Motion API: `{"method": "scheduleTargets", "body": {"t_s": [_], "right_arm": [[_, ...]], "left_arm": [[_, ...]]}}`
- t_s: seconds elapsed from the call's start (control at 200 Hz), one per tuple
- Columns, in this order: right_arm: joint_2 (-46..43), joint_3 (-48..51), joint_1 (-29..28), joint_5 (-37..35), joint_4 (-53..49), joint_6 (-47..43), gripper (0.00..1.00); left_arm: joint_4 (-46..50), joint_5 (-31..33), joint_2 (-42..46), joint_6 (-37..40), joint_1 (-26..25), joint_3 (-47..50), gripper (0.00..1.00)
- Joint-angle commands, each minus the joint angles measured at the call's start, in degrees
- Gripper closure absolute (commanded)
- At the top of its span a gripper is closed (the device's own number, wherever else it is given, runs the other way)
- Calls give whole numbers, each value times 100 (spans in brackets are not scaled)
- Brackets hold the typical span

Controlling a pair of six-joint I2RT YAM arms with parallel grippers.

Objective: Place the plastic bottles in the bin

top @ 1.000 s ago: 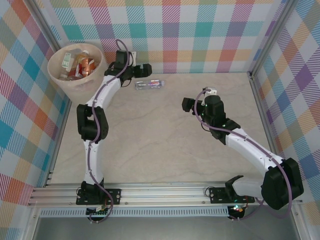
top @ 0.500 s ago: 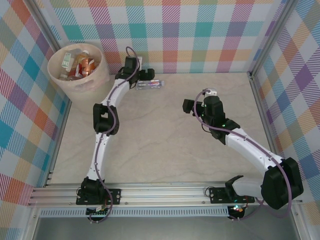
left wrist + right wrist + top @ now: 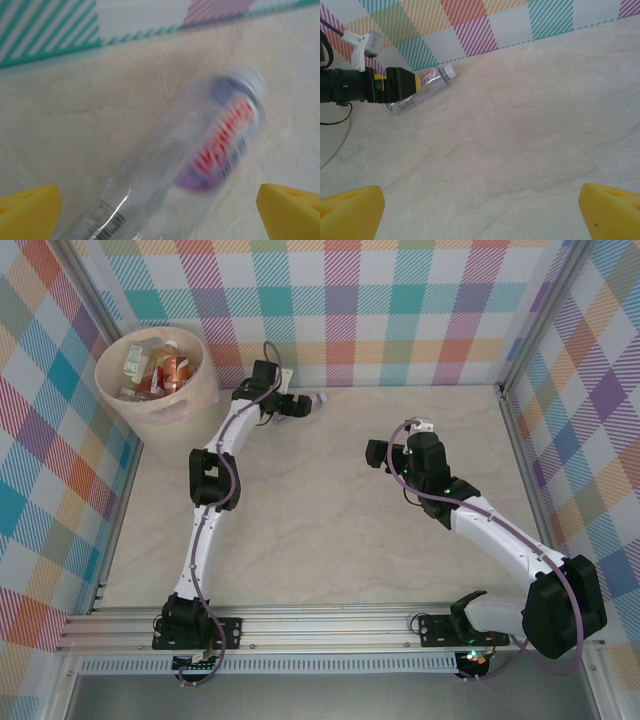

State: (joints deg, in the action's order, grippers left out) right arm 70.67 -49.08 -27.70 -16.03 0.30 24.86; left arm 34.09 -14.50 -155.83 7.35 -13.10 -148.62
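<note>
Bottle [image 3: 200, 145]: clear, with a red-and-purple label, lying on its side on the tabletop [image 3: 330, 530] right by the checked back wall [image 3: 400, 310]. Its cap points away from the bin. It's blurred in the left wrist view.
Left gripper [image 3: 160, 212]: jaws wide open, one yellow fingertip on each side of the bottle, not closed on it.
Contact: can't tell whether either finger touches the bottle.
Left arm [image 3: 205, 500]: stretched long to the far edge, wrist just right of the bin.
Bin [image 3: 175, 418]: upright in the far-left corner.
Binned bottles [image 3: 160, 370]: piled inside, with orange, red and green labels showing.
Right gripper [image 3: 480, 215]: jaws spread wide, holding nothing, over bare tabletop right of centre, well apart from the bottle.
</note>
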Motion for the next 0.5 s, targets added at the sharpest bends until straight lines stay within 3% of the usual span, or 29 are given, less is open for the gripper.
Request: {"method": "scheduleTargets", "body": {"t_s": [0.0,0.09,0.185,0.375,0.495], "right_arm": [[-38,46,37,-50,24,60,0],[-10,39,37,-23,56,71,0],[25,21,37,10,69,63,0],[58,12,37,8,51,61,0],[74,-5,37,12,50,63,0]], "left_arm": [[523,-45,512,633,-144,402,0],[211,814,815,945,-305,1060,0],[160,1470,746,1042,-394,1134,0],[250,1925,397,604,-421,783,8],[315,2036,156,311,-421,440,18]]}}
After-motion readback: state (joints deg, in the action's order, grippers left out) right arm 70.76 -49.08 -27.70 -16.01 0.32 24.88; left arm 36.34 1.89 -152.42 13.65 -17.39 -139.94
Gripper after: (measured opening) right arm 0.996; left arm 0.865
